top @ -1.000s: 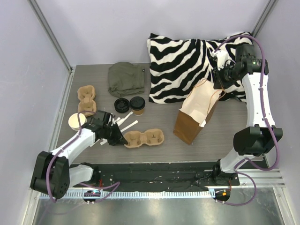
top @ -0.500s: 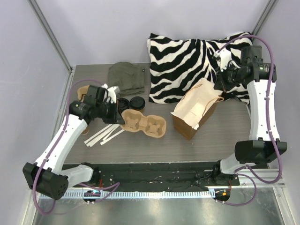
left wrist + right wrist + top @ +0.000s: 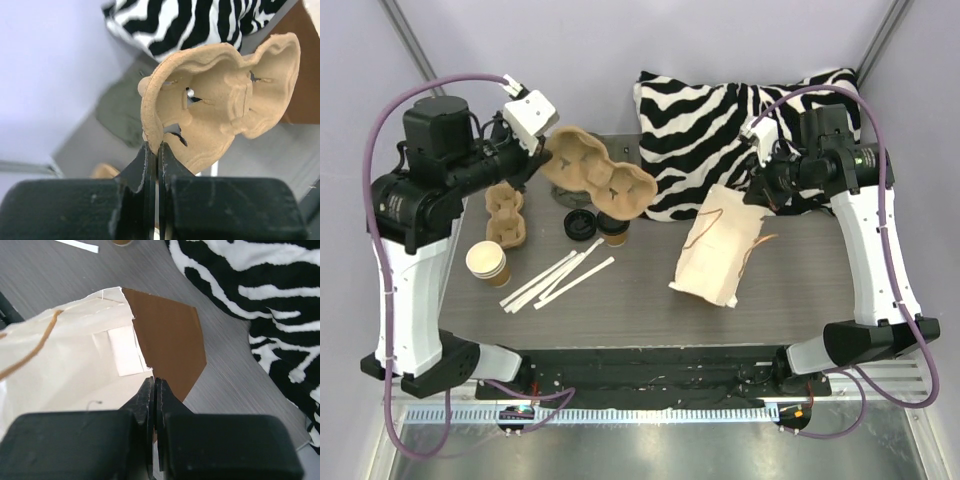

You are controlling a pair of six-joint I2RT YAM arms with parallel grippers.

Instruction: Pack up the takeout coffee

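A lumpy moulded-pulp carrier (image 3: pixel 215 120) is pinched in the left jaws, a smooth paper bag (image 3: pixel 165 335) in the right jaws.

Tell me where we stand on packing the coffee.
Done: nothing packed yet. In hand: the left end effector is shut on the rim of a two-hole pulp cup carrier, held above the table; the right end effector pinches the paper bag's edge. Left: the pale-rimmed paper cup and the dark-topped cup stand on the table, outside carrier and bag.
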